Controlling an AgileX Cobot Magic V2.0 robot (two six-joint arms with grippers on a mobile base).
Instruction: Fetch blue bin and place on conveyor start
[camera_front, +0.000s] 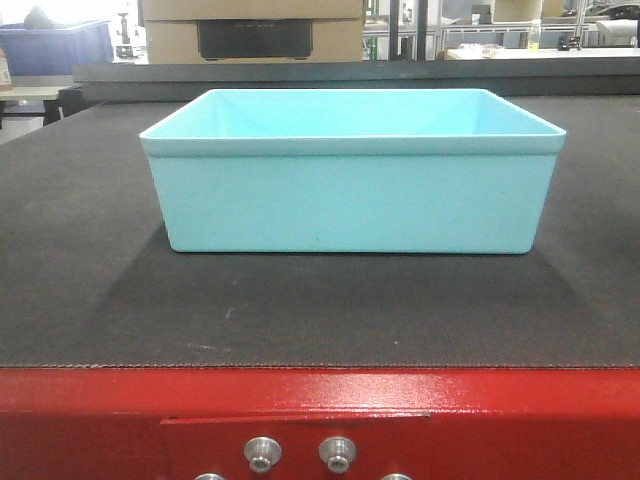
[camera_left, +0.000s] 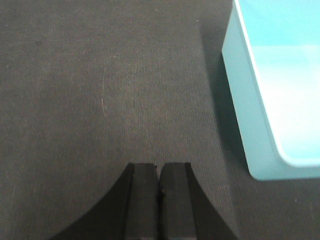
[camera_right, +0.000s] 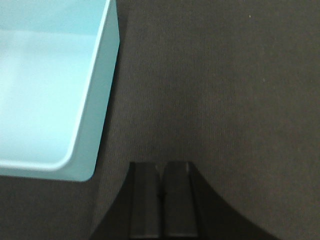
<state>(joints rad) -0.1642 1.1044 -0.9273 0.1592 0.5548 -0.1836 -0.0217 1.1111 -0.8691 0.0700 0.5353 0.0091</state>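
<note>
In the front-facing view, the blue bin (camera_front: 352, 170) is seen standing upright and empty on the conveyor start (camera_front: 90, 260), just behind the red frame (camera_front: 320, 405) with its silver bolts (camera_front: 263, 453); neither tool is shown here. In the left wrist view, the left tool (camera_left: 159, 187) is seen with fingers pressed together, holding nothing, above bare belt, the bin lying ahead and to its right, apart from it. In the right wrist view, the right tool (camera_right: 161, 185) is likewise pressed together and empty, the bin ahead and to its left. The placement is judged done; any retreat is best made straight away from the bin walls, so that it is not nudged.
</note>
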